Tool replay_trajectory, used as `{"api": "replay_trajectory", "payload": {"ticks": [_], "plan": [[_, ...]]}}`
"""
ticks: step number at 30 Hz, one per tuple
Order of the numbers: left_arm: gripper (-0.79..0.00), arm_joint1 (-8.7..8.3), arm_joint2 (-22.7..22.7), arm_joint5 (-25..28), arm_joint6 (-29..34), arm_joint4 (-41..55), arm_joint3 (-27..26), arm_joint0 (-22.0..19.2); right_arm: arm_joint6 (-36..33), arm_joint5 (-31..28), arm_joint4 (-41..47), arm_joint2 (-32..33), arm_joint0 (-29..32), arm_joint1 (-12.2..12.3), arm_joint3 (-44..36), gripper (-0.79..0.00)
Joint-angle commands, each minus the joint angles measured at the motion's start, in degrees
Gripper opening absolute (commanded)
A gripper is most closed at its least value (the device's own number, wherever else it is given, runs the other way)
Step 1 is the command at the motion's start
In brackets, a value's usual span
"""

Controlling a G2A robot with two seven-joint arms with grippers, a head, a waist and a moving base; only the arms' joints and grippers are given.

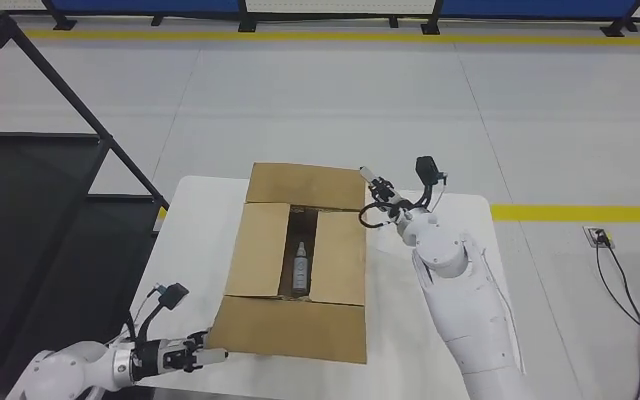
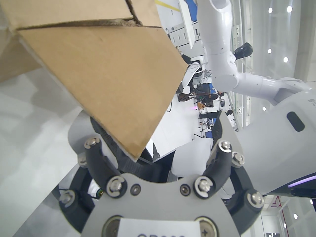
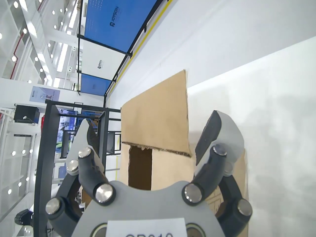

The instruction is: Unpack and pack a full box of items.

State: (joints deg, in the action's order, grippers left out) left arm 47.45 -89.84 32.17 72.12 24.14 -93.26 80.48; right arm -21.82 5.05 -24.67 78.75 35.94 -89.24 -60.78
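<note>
Box (image 1: 340, 260) is sitting mid-table, bottle (image 1: 300, 268) inside. I'm holding the left gripper (image 1: 213, 354) spread around a corner of the near flap (image 1: 290, 328) and the right gripper (image 3: 150, 124) spread by the far flap (image 1: 305, 185), likely for folding them.

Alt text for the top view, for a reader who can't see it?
A cardboard box sits on a white table, its top flaps parted enough to show a small bottle lying inside. The left gripper is at the near flap's left corner, and the right gripper is at the far flap's right corner.
</note>
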Motion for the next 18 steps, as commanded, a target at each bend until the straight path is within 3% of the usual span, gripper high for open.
{"api": "replay_trajectory", "payload": {"ticks": [1,11,18], "plan": [[0.000,-0.18,0.3,0.3,-0.3,0.5,0.0,-0.1,0.5,-1.5,0.6,-0.3,-2.6,-0.1,4.8,0.000],[0.000,-0.53,0.2,1.8,-2.3,3.8,1.4,-0.9,-7.3,-14.2,10.6,0.0,-14.4,-0.7,28.3,0.000],[0.000,-0.32,0.0,-0.8,-7.5,3.0,0.1,-2.1,-16.4,-24.6,18.3,2.8,-18.2,0.2,36.1,0.000]]}}
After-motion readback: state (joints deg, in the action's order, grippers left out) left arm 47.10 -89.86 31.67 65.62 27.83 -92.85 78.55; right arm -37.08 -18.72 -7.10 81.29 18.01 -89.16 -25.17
